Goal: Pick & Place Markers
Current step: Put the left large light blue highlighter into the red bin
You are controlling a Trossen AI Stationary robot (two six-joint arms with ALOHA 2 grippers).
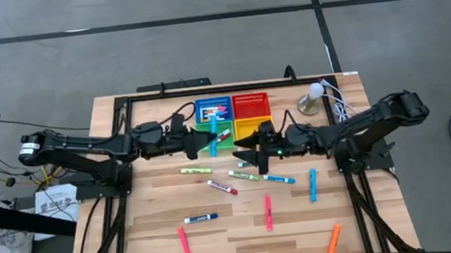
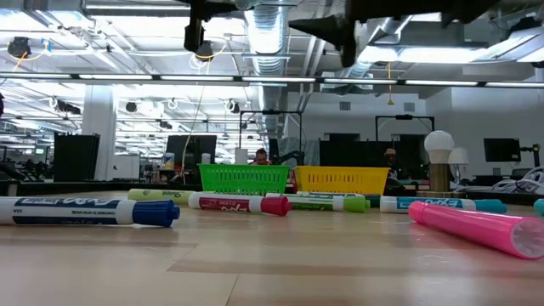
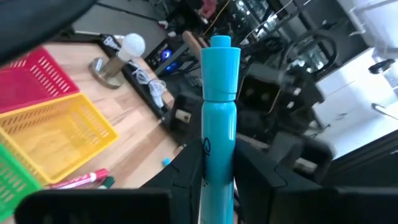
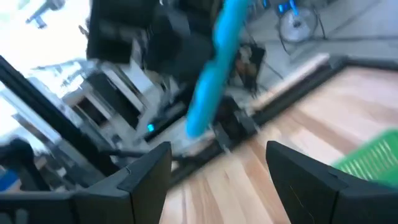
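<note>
High view showed the left gripper (image 1: 207,142) clamped on a blue marker (image 1: 213,147), held over the green basket (image 1: 213,133) beside the blue basket (image 1: 213,110). The step looked like a handover between the grippers; next, the marker probably needed taking from the left gripper by the right one. The right gripper (image 1: 249,151) hung spread wide, holding nothing, above markers on the bench (image 1: 154,250). The label EXPO could be read on a marker.
</note>
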